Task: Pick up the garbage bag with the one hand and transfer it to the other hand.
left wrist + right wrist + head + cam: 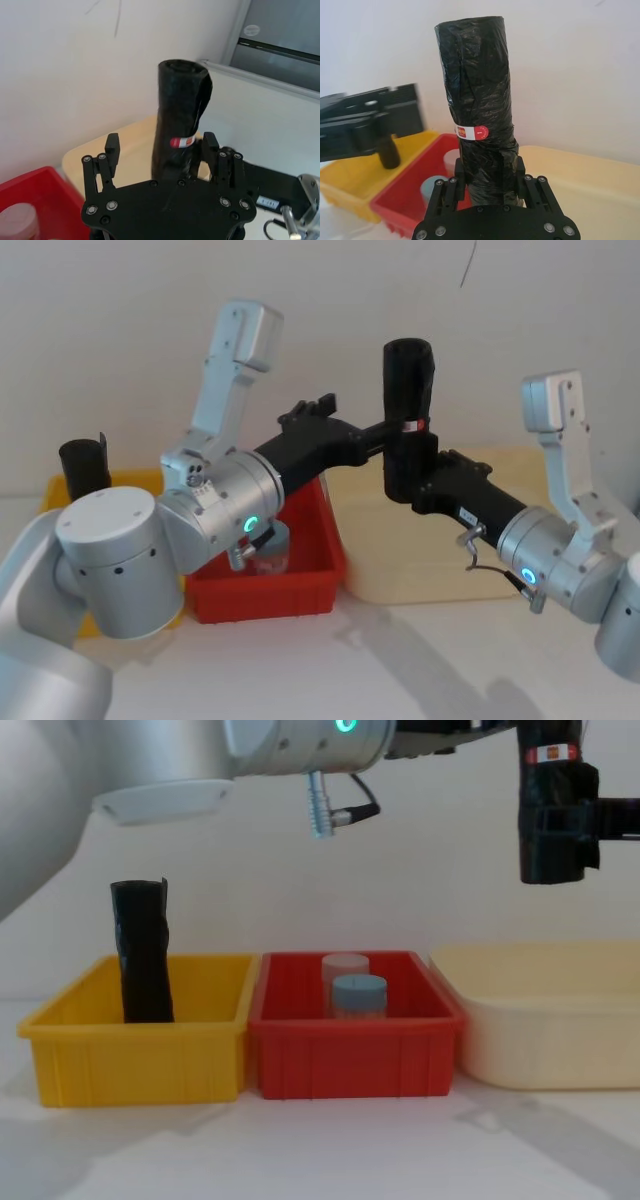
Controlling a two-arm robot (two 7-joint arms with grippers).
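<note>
Jaws of the right gripper (490,172) are clamped on the lower end of the tightly rolled black plastic garbage bag (477,90), holding it upright in the air, well above the shallow cream plastic tub (545,1020). The left gripper (161,140) reaches in from the opposite side at the red-and-white label band (181,142), its jaws apart on either side of the roll; one finger seems just beside it, though contact is hard to judge. A red plastic bin (355,1055) and a yellow plastic bin (140,1060) stand on the white bench (320,1150).

The chest view's top edge cuts off the garbage bag (549,740).
</note>
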